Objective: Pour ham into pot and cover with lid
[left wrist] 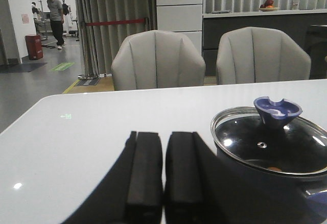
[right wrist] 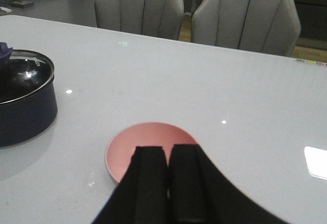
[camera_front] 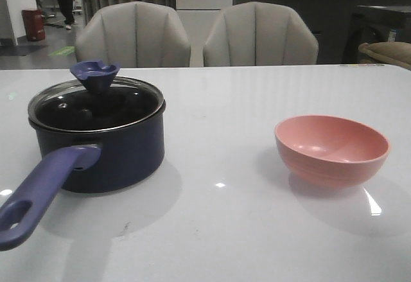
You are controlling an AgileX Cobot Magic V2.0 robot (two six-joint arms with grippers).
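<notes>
The dark blue pot (camera_front: pixel 122 160) stands on the table's left side, its long handle (camera_front: pixel 45 189) pointing toward the front edge. The glass lid (camera_front: pixel 96 105) with its blue knob (camera_front: pixel 95 75) sits on the pot. Through the lid (left wrist: pixel 271 145) a small orange speck, perhaps ham (left wrist: pixel 274 169), shows; otherwise the ham is hidden. My left gripper (left wrist: pixel 163 134) is shut and empty, hovering beside the pot (left wrist: pixel 245 183). My right gripper (right wrist: pixel 168 150) is shut and empty, just in front of the pink bowl (right wrist: pixel 148 142). Neither gripper appears in the front view.
The pink bowl (camera_front: pixel 331 150) stands empty on the right side of the white table (camera_front: pixel 225 230). Two grey chairs (camera_front: pixel 135 35) stand behind the table's far edge. The pot (right wrist: pixel 25 114) is well to the side of the bowl.
</notes>
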